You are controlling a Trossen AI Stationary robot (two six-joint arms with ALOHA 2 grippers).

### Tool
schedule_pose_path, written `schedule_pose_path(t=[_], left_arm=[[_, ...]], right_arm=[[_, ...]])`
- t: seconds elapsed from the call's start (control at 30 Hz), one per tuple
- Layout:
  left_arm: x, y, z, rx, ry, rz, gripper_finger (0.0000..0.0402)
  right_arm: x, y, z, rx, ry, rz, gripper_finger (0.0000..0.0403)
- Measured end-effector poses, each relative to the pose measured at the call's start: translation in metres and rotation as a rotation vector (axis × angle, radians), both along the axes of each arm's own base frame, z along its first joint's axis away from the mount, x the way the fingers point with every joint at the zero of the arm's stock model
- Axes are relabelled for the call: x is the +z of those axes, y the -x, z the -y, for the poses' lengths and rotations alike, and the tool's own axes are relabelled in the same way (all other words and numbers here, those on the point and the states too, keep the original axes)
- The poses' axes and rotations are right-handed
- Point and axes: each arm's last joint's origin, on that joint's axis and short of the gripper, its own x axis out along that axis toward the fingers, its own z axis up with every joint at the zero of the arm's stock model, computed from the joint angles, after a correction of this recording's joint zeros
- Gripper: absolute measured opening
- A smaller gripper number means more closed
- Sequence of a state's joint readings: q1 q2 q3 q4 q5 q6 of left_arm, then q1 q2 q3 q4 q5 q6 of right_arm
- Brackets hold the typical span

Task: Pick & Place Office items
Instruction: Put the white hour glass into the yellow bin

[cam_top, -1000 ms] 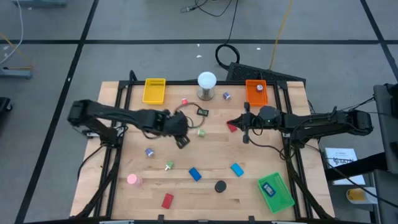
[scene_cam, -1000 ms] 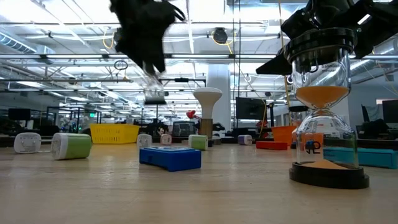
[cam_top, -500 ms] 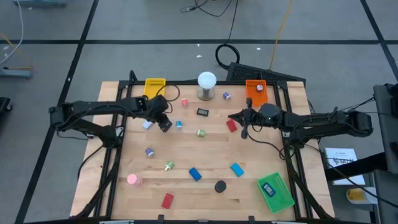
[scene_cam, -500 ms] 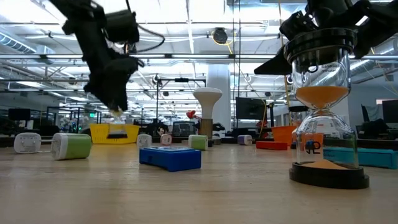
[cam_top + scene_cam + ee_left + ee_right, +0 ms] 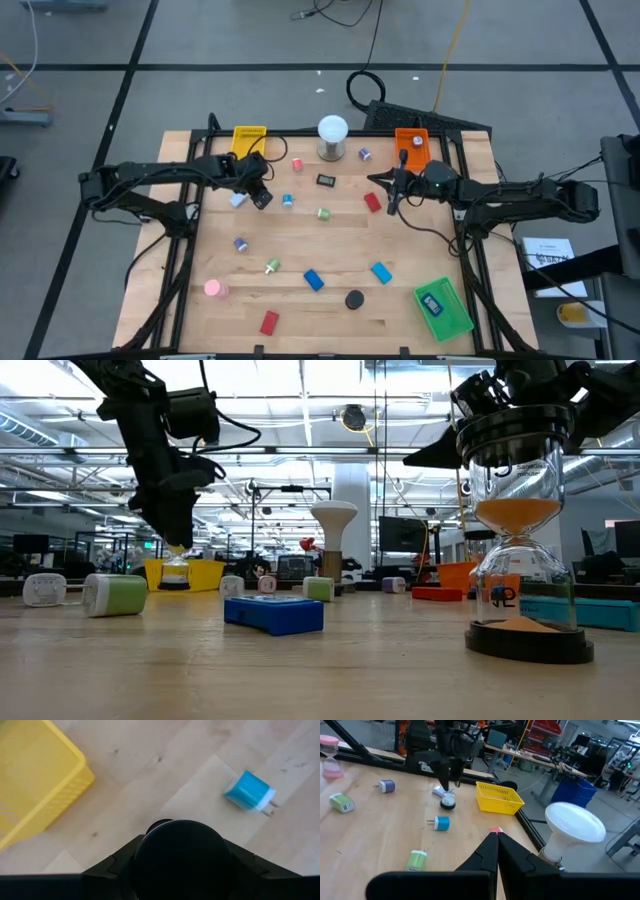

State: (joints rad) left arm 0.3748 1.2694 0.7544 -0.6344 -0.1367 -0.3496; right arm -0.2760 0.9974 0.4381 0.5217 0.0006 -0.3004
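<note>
The worktop (image 5: 330, 245) is pale planked wood. At its 10 o'clock the left gripper (image 5: 262, 199) reaches down beside the ribbed yellow plastic tray (image 5: 248, 146). Its jaws are grasping a black round piece (image 5: 182, 857), a disc-topped thing with a clear body that stands on the wood. A small boxy blue plug (image 5: 249, 792) lies just beside it.

At 2 o'clock the right gripper (image 5: 391, 203) hovers with its jaws clenched on nothing. Its tips are just beside one red flat block (image 5: 373, 202), and a second red block (image 5: 269, 322) lies at 7 o'clock.

Two blue flat blocks (image 5: 313, 280) (image 5: 380, 271) lie near 6 o'clock. One pink round piece (image 5: 213, 288) sits at 8 o'clock and one black disc (image 5: 354, 298) at 5 o'clock.
</note>
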Motion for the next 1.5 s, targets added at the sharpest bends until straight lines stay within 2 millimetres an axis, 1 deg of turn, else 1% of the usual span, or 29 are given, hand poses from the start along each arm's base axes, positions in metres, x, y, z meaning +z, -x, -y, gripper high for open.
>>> schedule_pose_path(t=[0.2,0.47,0.6,0.73,0.8,0.97,1.17,1.27,1.4,1.5], left_arm=[[0.0,-0.001,-0.001,-0.003,-0.01,0.008,0.0204],[-0.02,0.004,0.002,0.063,0.03,0.024,0.0205],[-0.025,0.004,0.004,0.086,0.037,0.043,0.0215],[-0.031,0.007,0.011,0.048,0.086,-0.006,0.0234],[-0.026,0.003,0.01,0.045,0.065,0.034,0.0244],[-0.026,0.005,0.01,0.041,0.066,0.019,0.0278],[-0.009,0.0,0.004,0.014,0.041,0.02,0.0326],[0.003,-0.004,0.001,-0.002,0.019,0.028,0.0345],[0.016,-0.007,-0.004,-0.02,-0.001,0.037,0.0358],[0.019,-0.007,-0.008,-0.013,-0.007,0.042,0.036]], right_arm=[[0.0,0.0,-0.001,0.005,-0.002,-0.001,0.0],[0.0,0.0,-0.001,0.002,-0.036,0.008,0.0],[0.0,0.0,-0.001,0.001,-0.052,0.012,0.0],[0.0,0.0,-0.001,0.001,-0.062,0.015,0.0],[0.0,0.0,-0.001,0.001,-0.062,0.015,0.0],[0.0,0.0,-0.001,0.001,-0.062,0.02,0.0],[0.0,0.0,-0.001,0.002,-0.079,0.024,0.0],[0.0,-0.001,-0.002,0.006,-0.077,0.023,0.0],[0.0,-0.001,-0.002,0.004,-0.076,0.024,0.0],[0.0,-0.001,-0.002,0.004,-0.075,0.026,0.0]])
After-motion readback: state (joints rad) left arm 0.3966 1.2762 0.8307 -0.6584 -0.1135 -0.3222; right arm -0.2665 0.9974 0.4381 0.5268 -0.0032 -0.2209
